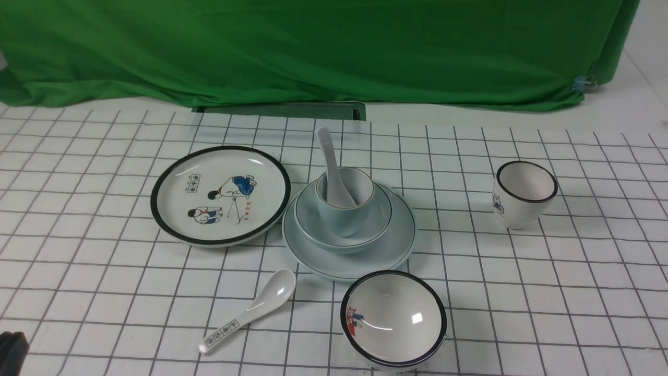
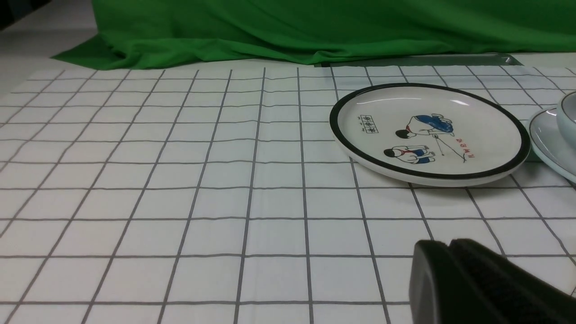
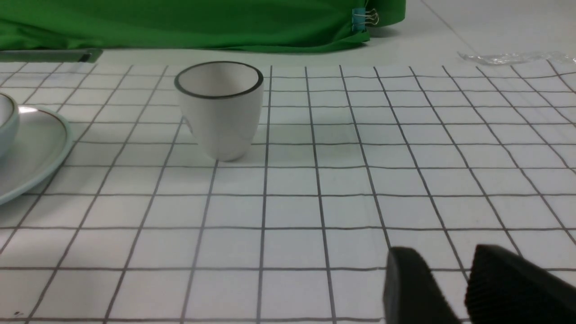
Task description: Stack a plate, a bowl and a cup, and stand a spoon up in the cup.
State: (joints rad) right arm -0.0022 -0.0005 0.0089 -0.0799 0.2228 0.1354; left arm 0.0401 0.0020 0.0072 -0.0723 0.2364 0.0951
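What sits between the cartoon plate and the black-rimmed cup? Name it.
In the front view, the stack: pale plate, bowl, cup, with the plain spoon standing in it.

Spoon [image 1: 334,177] bowl end hidden inside cup [image 1: 347,201]; left gripper [image 1: 11,351] cropped.

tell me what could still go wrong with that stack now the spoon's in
The spoon leans steeply against the cup rim with its handle sticking out, so a knock could tip it. The black-rimmed plate touches or slightly overlaps the plate, so shifting either might jostle the bowl.
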